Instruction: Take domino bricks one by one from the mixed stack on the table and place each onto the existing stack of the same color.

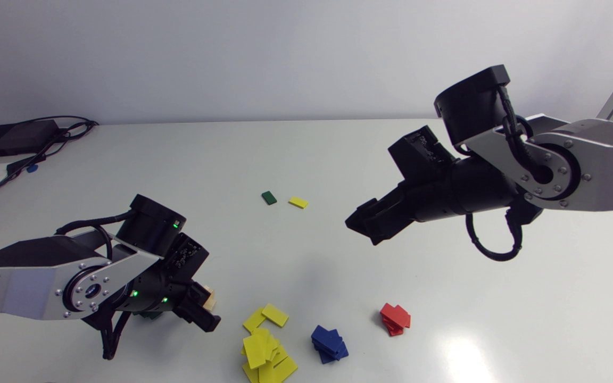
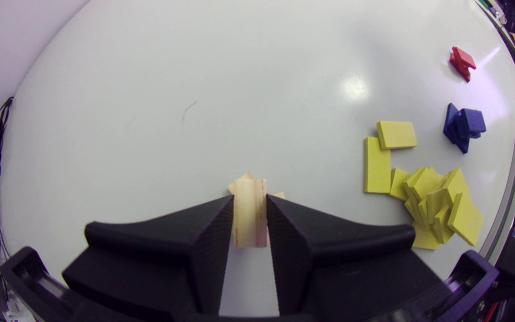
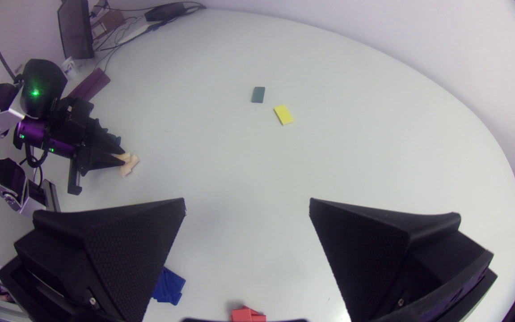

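Your left gripper (image 2: 249, 201) pinches a pale wooden brick (image 2: 249, 223) right at the ragged wooden stack (image 2: 279, 195), right gripper (image 3: 246, 205) spread wide, well apart; release off-centre and the brick may slide off or scatter the stack.

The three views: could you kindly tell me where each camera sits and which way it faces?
Head view: fixed above the table, looking down; shows left arm and right arm.
Left wrist view: on the left arm, low, facing across the table; left gripper shut on wooden brick.
Right wrist view: on the right arm, raised, looking down; right gripper open.
Shared: both wrist views show the blue stack.
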Motion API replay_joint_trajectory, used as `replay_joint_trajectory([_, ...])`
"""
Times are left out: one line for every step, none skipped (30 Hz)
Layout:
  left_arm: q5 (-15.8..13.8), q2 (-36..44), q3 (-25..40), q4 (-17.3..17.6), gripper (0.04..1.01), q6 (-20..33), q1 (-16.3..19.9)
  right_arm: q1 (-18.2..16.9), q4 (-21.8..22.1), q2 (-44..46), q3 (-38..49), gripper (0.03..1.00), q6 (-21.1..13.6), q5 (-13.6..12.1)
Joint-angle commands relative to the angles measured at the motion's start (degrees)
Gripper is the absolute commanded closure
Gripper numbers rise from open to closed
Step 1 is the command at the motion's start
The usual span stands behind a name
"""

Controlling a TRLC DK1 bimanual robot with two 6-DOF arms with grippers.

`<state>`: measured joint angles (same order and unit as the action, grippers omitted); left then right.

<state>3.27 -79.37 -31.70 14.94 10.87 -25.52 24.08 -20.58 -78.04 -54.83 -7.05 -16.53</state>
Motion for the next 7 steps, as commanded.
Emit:
replay_joint_trajectory([0.2, 0.6, 1.5, -0.3, 0.761, -0.7, -0.4, 0.3, 0.7, 0.6, 1.7, 0.062, 0.9, -0.2])
replay_joint_trajectory([0.2, 0.5, 1.5, -0.3, 0.738, -0.7, -0.4, 0.3, 0.7, 0.5, 1.7, 0.062, 0.9, -0.2])
replay_joint_trajectory([0.2, 0.5, 1.5, -0.3, 0.689, -0.8, -0.4, 0.3, 0.8, 0.4, 1.7, 0.062, 0.9, -0.2])
replay_joint_trajectory([0.2, 0.4, 1.5, -0.3, 0.657, -0.8, -0.4, 0.3, 0.8, 0.3, 1.7, 0.062, 0.9, -0.2])
replay_joint_trajectory([0.2, 0.3, 1.5, -0.3, 0.631, -0.8, -0.5, 0.3, 0.8, 0.3, 1.7, 0.062, 0.9, -0.2])
replay_joint_trajectory([0.2, 0.2, 1.5, -0.3, 0.61, -0.8, -0.6, 0.3, 0.8, 0.3, 1.6, 0.062, 0.9, -0.2])
replay_joint_trajectory([0.2, 0.1, 1.5, -0.3, 0.6, -0.8, -0.6, 0.3, 0.8, 0.3, 1.6, 0.062, 0.9, -0.2])
